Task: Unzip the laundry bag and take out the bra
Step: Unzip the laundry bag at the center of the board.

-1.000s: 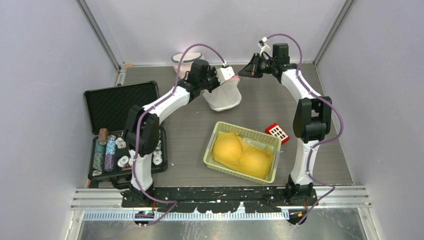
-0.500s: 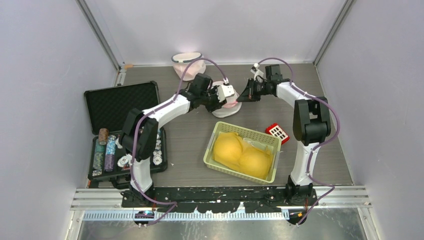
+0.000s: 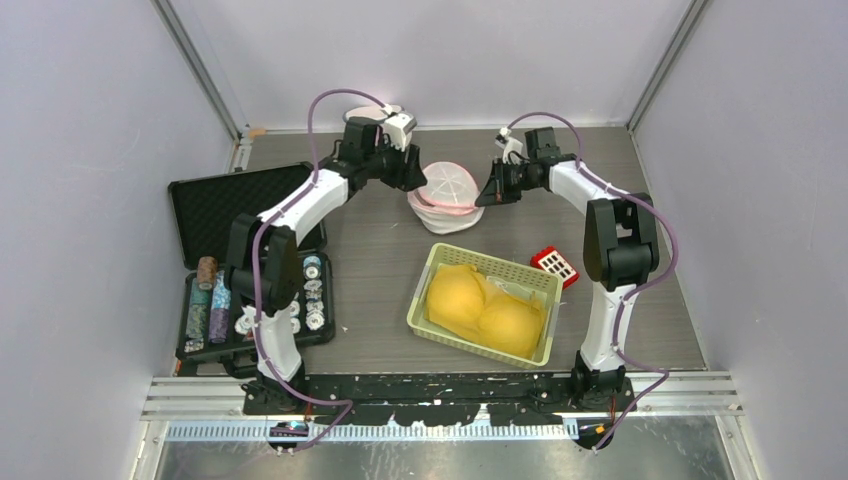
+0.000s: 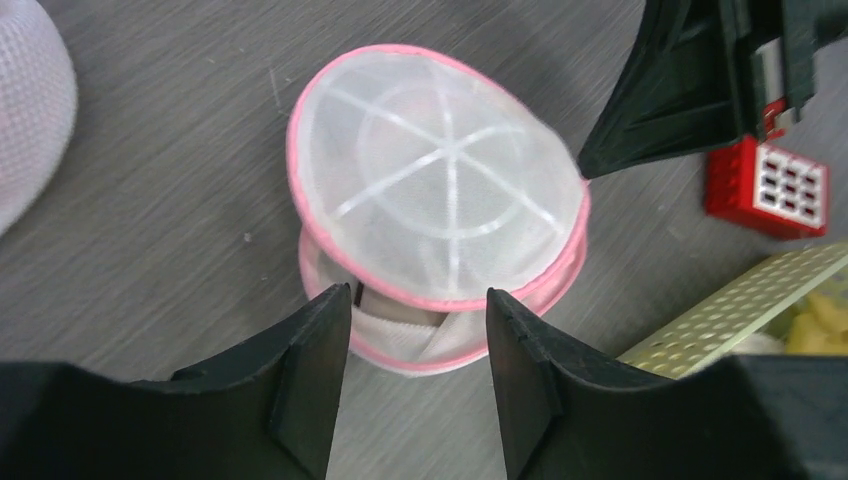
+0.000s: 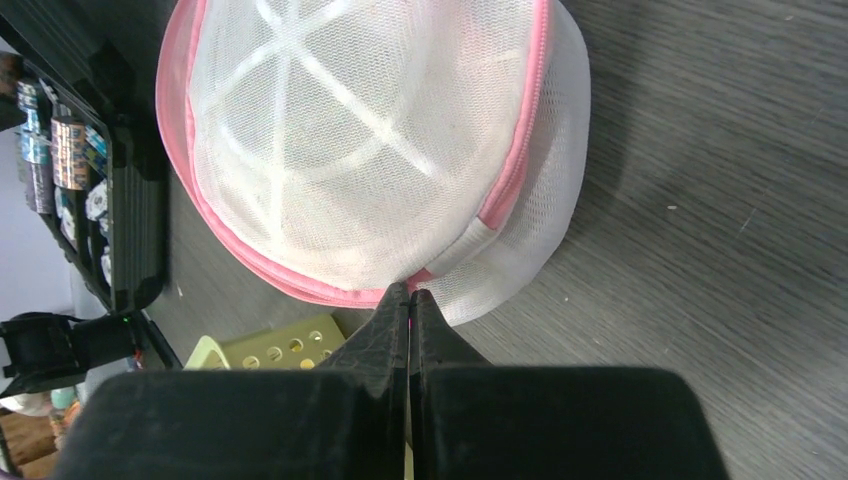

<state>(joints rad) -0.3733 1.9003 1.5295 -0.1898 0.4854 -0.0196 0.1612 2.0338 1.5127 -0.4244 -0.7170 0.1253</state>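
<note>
Your left gripper [image 4: 418, 298] hangs half open with nothing between its fingers, just off the far-left side of the laundry bag [image 4: 435, 200]. The bag lies slumped on the counter [image 3: 380, 260] with its pink-rimmed lid gaping. Your right gripper [image 5: 410, 295] is pinched shut on the pink edge at the bag's right side. The yellow bra [image 3: 480, 310] lies in the basket [image 3: 515, 268], nearer you and apart from both grippers. The removal isn't done: a beige thing is still in the bag. Next, keep hold of that edge and close the left gripper at the bag's opening.
</note>
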